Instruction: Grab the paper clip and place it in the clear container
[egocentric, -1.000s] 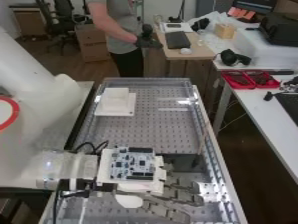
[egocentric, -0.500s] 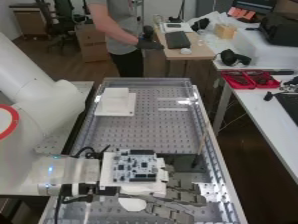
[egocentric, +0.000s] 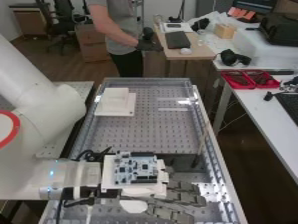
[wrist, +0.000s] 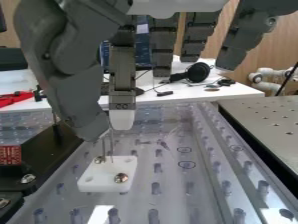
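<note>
My hand (wrist: 66, 75) is just above the white block (wrist: 100, 181), but I can't tell if it grips the paper clip (wrist: 112, 147). That thin, straight wire stands up over the block. I think lifting it and putting it in the clear container are left. The block looks smooth, with round, shiny screws (wrist: 121, 178).

Block (egocentric: 116, 101) on bench (egocentric: 146, 132), far left | trays (egocentric: 238, 87) on table (egocentric: 258, 107), right | desk (egocentric: 199, 51) behind bench
</note>
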